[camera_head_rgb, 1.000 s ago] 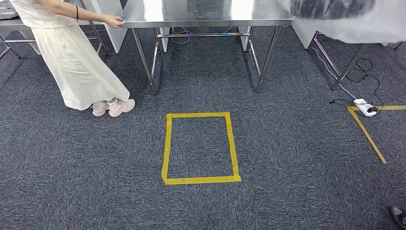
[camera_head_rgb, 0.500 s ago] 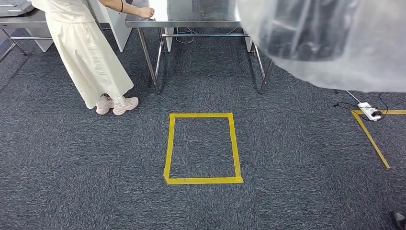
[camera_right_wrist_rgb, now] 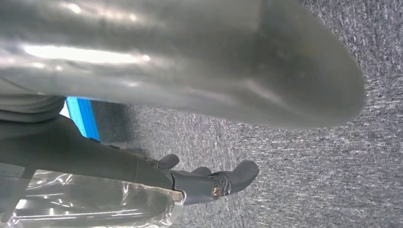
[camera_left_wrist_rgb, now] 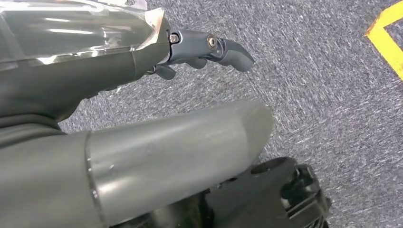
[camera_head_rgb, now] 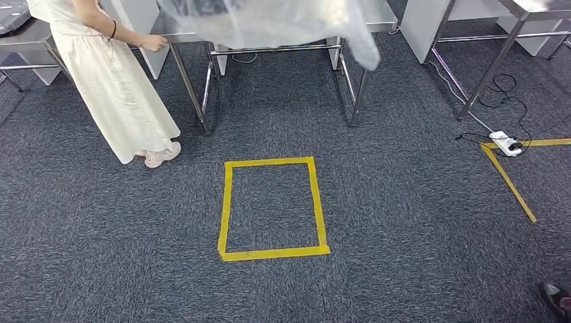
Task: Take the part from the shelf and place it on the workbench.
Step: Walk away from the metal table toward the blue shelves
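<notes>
- Across the top of my head view, the plastic-wrapped part hung in front of the steel workbench, its clear wrap trailing down past the bench's right front leg.
- At my left wrist, my left hand was empty; the clear film sat flat along the back of my dark fingers, which stretched out straight and close together beyond the film's edge.
- My left thumb pointed the same way as the fingers, apart from them, with carpet showing in the gap.
- At my right wrist, my right hand mirrored that pose: the hand empty, my fingers extended and close together past the film's corner.
- My right thumb ran wide of those fingers, not closed on them.
- I could tell from both wrist views that my fingers neither curled around the part nor pressed on it.
- Beside the bench's left end stood a person in a long pale dress, one hand at the bench edge.
- On the carpet below lay a yellow tape rectangle; off to the right, a white power strip sat near another yellow tape line.
</notes>
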Controlling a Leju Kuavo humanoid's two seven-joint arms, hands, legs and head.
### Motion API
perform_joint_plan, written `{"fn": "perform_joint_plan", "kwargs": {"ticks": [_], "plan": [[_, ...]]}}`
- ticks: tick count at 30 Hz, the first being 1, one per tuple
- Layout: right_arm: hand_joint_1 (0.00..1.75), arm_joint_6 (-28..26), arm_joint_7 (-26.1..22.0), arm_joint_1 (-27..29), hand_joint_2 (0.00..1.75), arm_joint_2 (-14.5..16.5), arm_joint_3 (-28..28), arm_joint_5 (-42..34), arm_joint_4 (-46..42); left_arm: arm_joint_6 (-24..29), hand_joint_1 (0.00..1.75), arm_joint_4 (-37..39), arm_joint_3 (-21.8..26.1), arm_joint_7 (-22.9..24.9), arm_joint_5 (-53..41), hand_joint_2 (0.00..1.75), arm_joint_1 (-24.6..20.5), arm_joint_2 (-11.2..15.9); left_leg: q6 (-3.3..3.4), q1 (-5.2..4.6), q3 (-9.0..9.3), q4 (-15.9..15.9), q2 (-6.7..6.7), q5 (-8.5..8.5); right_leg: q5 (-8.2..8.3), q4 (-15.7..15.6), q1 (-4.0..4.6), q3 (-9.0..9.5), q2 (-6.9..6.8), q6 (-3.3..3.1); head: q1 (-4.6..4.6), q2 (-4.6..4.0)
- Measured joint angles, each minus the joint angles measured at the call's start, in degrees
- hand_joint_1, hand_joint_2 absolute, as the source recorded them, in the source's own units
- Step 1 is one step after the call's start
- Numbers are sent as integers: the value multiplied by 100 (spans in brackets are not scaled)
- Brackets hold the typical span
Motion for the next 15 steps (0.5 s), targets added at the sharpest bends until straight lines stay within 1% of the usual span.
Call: {"fn": "perform_joint_plan", "kwargs": {"ticks": [1, 2, 3, 4, 5, 7, 9, 10, 11, 12, 13, 14, 15], "plan": [[0, 0, 0, -2, 0, 1, 0, -2, 0, 2, 0, 1, 0, 1, -2, 0, 0, 1, 65, -26, 132, -274, -8, 184, -8, -1, 22, 15, 12, -9, -8, 0], [0, 0, 0, -5, 0, 7, 0, -3, 1, 3, 0, 0, 0, 2, -4, 0, -2, 4, 149, -63, 315, -652, -25, 372, -17, -4, 31, 27, 25, -21, -17, -1], [0, 0, 0, -10, 0, 18, 0, -4, 1, 4, 0, 0, -1, 4, -7, 0, -6, 11, 220, -98, 482, -986, -26, 506, -26, -7, 55, 35, 34, -26, -16, -2], [0, 0, 0, -13, 0, 28, 0, -4, 2, 4, 0, -1, -1, 6, -9, 0, -13, 17, 274, -134, 597, -1224, -24, 582, -34, -10, 58, 35, 39, -25, -14, -2], [0, 0, 2, -13, 0, 37, 0, -4, 3, 4, 0, -1, -2, 8, -11, 0, -18, 24, 304, -165, 646, -1333, -16, 592, -39, -17, 53, 31, 40, -19, -10, -2], [0, -1, 5, -12, 0, 44, 0, -4, 3, 4, 0, 0, -2, 10, -13, 0, -20, 25, 315, -201, 663, -1389, 1, 593, -36, -55, 49, 42, 35, 28, -16, -2], [0, -2, 8, -12, 0, 40, 1, -5, 2, 5, 0, 1, -2, 12, -14, 0, -20, 22, 324, -186, 748, -1540, 10, 647, -84, -5, 60, 28, 33, 72, -6, -1], [0, -2, 9, -13, 0, 35, 1, -5, 2, 5, 0, 1, -2, 13, -15, 0, -25, 21, 330, -172, 792, -1613, 15, 676, -166, 148, 68, -47, 34, 73, 16, -1], [0, -2, 9, -12, 0, 31, 2, -6, 3, 5, 0, 1, -2, 13, -14, 0, -30, 21, 333, -164, 821, -1658, 18, 695, -293, 426, 64, -189, 35, 60, 48, -1], [0, -2, 9, -10, 0, 27, 2, -7, 3, 4, 0, 1, -2, 13, -14, 0, -34, 20, 343, -170, 826, -1668, 17, 696, -432, 778, 65, -379, 36, 47, 75, -1], [0, -2, 9, -5, 0, 27, 1, -6, 3, 3, 0, 1, -2, 13, -14, 0, -36, 20, 347, -174, 824, -1666, 15, 694, -539, 1116, 64, -567, 37, 46, 103, -1], [0, -2, 9, 2, 0, 26, 1, -6, 3, 2, 0, 1, -2, 14, -14, 0, -33, 19, 350, -179, 825, -1665, 12, 691, -576, 1328, 63, -693, 36, 67, 125, -1], [0, -2, 10, 8, 0, 22, 0, -6, 3, 2, 0, 1, -2, 14, -14, 0, -28, 16, 351, -182, 826, -1662, 6, 688, -523, 1334, 62, -718, 36, 109, 138, -1]]}}
